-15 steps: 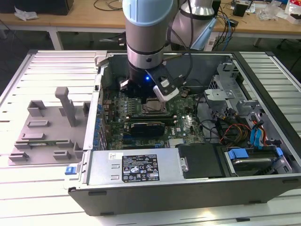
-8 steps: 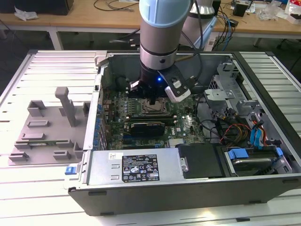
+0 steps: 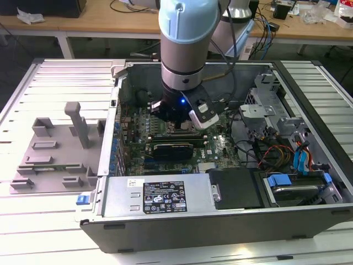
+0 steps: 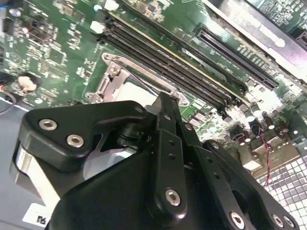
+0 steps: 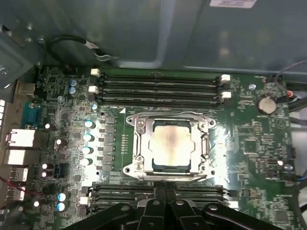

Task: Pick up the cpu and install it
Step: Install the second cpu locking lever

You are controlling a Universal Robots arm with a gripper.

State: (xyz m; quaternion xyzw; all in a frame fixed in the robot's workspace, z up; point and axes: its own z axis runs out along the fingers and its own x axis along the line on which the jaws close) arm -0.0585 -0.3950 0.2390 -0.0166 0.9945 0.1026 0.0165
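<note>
The cpu (image 5: 171,143), a flat square chip with a silver-grey top, lies inside the metal socket frame (image 5: 139,143) on the green motherboard (image 5: 249,143). In the first wrist view my gripper (image 5: 165,192) is shut, its black fingers together just beside the socket's edge and holding nothing. The second wrist view has the gripper (image 4: 165,101) hanging over the socket frame (image 4: 115,76) and hiding most of the chip. In the exterior view the arm's wrist (image 3: 182,105) stands low inside the open computer case (image 3: 220,221), above the board's middle.
Memory slots (image 5: 158,86) flank the socket on two sides. A grey plastic fixture tray (image 3: 55,154) sits on the table at the exterior view's left. The case holds a power supply (image 3: 160,196), a black card (image 3: 174,149), loose cables (image 3: 270,152) and a drive cage (image 3: 265,99).
</note>
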